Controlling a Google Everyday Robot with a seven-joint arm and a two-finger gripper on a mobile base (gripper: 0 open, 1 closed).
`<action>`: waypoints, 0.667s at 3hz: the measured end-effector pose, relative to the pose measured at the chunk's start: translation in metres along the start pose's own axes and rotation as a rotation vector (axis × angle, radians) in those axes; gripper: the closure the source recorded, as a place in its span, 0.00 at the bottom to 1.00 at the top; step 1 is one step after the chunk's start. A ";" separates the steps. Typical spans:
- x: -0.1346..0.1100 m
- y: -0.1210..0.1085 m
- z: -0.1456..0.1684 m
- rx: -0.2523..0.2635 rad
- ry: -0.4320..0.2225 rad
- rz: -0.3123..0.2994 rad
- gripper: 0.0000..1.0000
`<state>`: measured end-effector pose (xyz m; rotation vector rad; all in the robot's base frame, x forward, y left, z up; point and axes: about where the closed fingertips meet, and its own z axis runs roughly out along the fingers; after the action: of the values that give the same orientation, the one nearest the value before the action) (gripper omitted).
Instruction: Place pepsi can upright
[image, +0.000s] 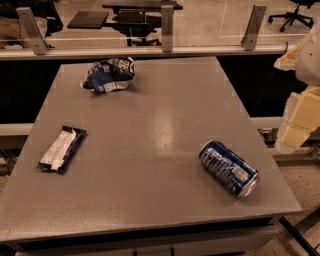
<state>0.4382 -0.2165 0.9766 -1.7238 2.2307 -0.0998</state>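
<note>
The pepsi can is dark blue with white lettering and lies on its side on the grey table, near the front right corner, with its silver end pointing to the front right. My gripper is a cream-coloured shape at the right edge of the view, beyond the table's right side and above and to the right of the can. It is well apart from the can and holds nothing that I can see.
A crumpled blue-and-white snack bag lies at the back left of the table. A flat dark blue-and-white wrapped bar lies at the left. A glass partition with metal posts runs behind the table.
</note>
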 end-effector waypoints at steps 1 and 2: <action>0.000 0.000 0.000 0.000 0.000 0.000 0.00; -0.010 0.006 0.000 -0.032 -0.006 0.008 0.00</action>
<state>0.4344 -0.2053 0.9769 -1.7297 2.2465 -0.0579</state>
